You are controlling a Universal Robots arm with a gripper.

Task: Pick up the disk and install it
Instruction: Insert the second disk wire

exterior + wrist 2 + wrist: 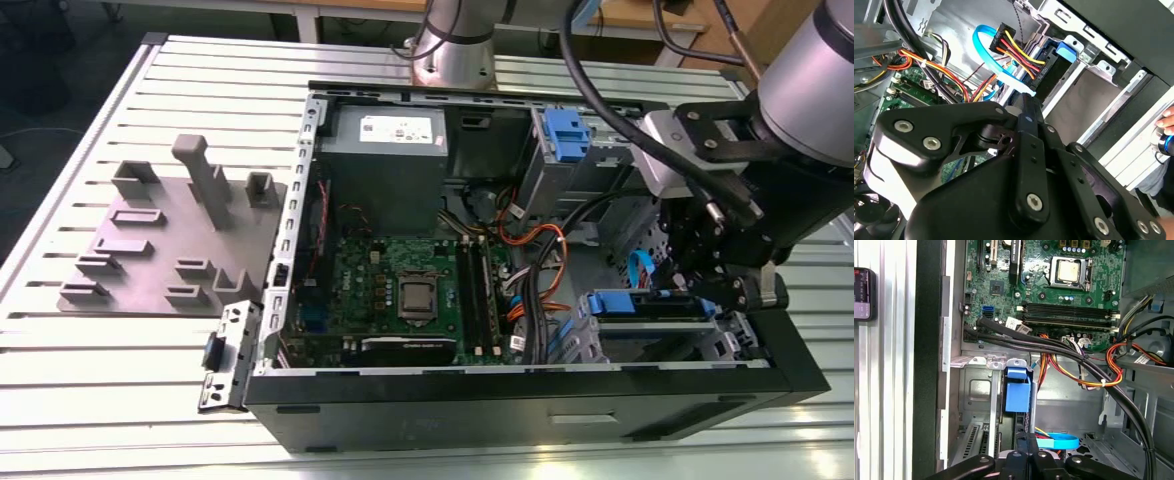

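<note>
The tool has its two fingers pressed together into one narrow black bar, and I can see nothing caught between them. In the second wrist view the tip sits just short of the near end of the disk, so close that I cannot tell whether they touch. The disk is already inside the drive cage, in the corner of the computer case on the exterior view's right. It lies edge-on to the tool, and its long axis runs sideways, across the line the fingertips point along. Any push along the tool's own line would therefore go straight down, across the length of the drive, by my reckoning. In the first wrist view the disk's blue frame shows just above the tool in the picture. A looped blue data cable and a bundle of red, yellow and black power wires crowd in beside the disk's near end. Beyond the cage is the green motherboard, and farther off the grey power supply. Out on the slatted surface stands a grey fixture block.
</note>
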